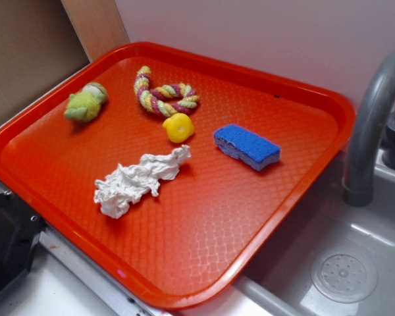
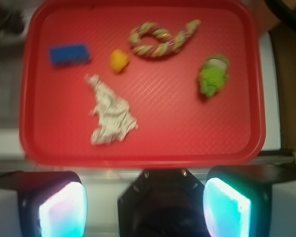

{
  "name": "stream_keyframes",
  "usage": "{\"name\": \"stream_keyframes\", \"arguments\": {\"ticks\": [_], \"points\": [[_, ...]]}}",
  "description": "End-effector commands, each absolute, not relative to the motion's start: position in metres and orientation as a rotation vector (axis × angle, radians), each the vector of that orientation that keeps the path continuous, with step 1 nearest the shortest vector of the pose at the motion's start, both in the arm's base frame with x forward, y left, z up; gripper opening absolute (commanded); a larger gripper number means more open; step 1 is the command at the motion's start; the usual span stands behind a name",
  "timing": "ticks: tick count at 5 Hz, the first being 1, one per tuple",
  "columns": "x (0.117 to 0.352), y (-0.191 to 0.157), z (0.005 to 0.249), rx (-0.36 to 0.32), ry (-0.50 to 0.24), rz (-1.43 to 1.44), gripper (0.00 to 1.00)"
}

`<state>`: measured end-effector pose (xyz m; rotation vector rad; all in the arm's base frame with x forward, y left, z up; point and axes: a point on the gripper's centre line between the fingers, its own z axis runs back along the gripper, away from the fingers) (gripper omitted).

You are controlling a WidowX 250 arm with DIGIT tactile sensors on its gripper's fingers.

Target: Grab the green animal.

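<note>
Green animal (image 1: 85, 103) fuzzy lime plush, paler striped end | hand (image 2: 144, 207) wide open, empty

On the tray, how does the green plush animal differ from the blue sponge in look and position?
The green animal is fuzzy, lumpy and oval, with a paler striped end; the blue sponge is a flat, sharp-edged block. In the exterior view the animal lies near the tray's far left corner, beside the braided rope, while the sponge lies toward the right, nearer the faucet. Both are about the same size, rest free on the tray, and are untouched.
</note>
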<state>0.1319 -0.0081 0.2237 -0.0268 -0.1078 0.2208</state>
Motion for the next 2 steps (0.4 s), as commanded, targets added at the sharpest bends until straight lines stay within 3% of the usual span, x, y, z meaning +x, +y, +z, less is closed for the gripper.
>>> {"name": "stream_keyframes", "arguments": {"ticks": [1, 2], "points": [[0.176, 0.057, 0.185, 0.019, -0.199, 0.577, 1.00], [0.195, 0.085, 0.157, -0.001, -0.185, 0.570, 1.00]]}}
